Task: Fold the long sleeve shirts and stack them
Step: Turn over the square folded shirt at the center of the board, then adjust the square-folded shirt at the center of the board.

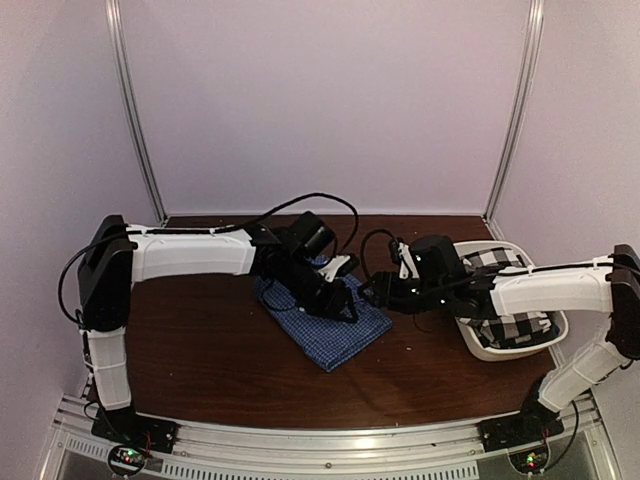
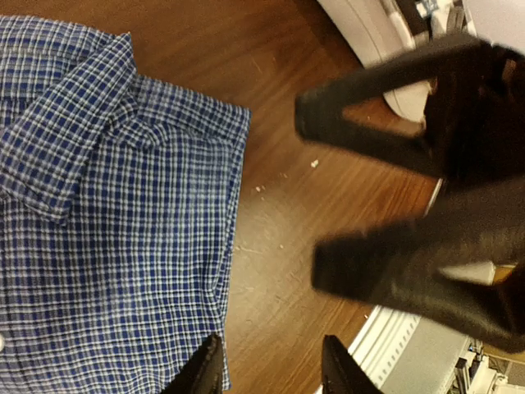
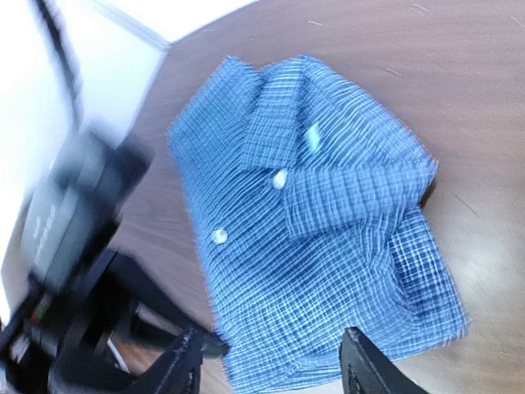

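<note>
The blue gingham shirt [image 1: 325, 320] lies folded in the middle of the brown table, collar and white buttons up; it also shows in the left wrist view [image 2: 107, 222] and the right wrist view [image 3: 316, 222]. My left gripper [image 1: 345, 303] is open and empty over the shirt's right part, its jaws straddling the shirt's edge [image 2: 271, 373]. My right gripper [image 1: 378, 292] is open and empty over the shirt's right part, jaws spread near its right edge. The black-and-white check shirt [image 1: 510, 305] lies in the white tub [image 1: 490, 350] under my right arm.
The right gripper's open black fingers [image 2: 385, 131] hang close in front of the left wrist camera. The table's front rail [image 1: 320, 445] runs along the near edge. White walls enclose the back and sides.
</note>
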Robot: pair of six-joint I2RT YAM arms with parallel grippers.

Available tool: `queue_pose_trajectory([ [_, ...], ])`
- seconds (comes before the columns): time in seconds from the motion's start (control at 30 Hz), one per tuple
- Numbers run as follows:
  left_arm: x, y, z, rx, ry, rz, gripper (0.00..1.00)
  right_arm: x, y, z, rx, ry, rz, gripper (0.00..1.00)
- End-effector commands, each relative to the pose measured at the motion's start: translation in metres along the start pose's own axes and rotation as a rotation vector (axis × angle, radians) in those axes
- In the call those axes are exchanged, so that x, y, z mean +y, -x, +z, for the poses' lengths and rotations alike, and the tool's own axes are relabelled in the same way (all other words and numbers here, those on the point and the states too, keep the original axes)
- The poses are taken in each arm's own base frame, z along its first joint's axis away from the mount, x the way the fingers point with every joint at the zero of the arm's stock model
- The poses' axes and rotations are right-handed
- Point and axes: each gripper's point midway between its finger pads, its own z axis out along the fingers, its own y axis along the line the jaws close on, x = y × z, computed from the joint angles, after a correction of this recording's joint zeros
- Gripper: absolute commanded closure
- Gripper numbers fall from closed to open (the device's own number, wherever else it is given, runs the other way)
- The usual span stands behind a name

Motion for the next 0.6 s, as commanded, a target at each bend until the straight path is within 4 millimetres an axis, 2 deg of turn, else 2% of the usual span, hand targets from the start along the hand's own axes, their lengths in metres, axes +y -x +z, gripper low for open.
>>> queue_pose_trajectory([
  [0.0, -0.01, 0.026, -0.005, -0.103, -0.026, -0.014, 0.55, -0.047, -0.007, -0.016, -0.028, -0.185, 0.028, 0.35],
  [0.07, -0.002, 0.037, -0.018, -0.14, 0.013, -0.021, 0.53, -0.052, -0.015, -0.012, 0.005, -0.199, 0.03, 0.32],
  [0.1, 0.009, 0.044, -0.027, -0.164, 0.045, -0.034, 0.52, -0.055, -0.019, -0.011, 0.017, -0.201, 0.032, 0.3],
  [0.23, 0.07, 0.056, -0.062, -0.228, 0.166, -0.105, 0.53, -0.067, -0.032, -0.007, 0.043, -0.225, 0.04, 0.29],
  [0.37, 0.14, 0.052, -0.083, -0.224, 0.284, -0.164, 0.56, -0.076, -0.045, -0.005, 0.087, -0.245, 0.048, 0.34],
  [0.57, 0.21, 0.04, -0.103, -0.229, 0.366, -0.22, 0.53, -0.092, -0.068, 0.001, 0.146, -0.257, 0.066, 0.39],
])
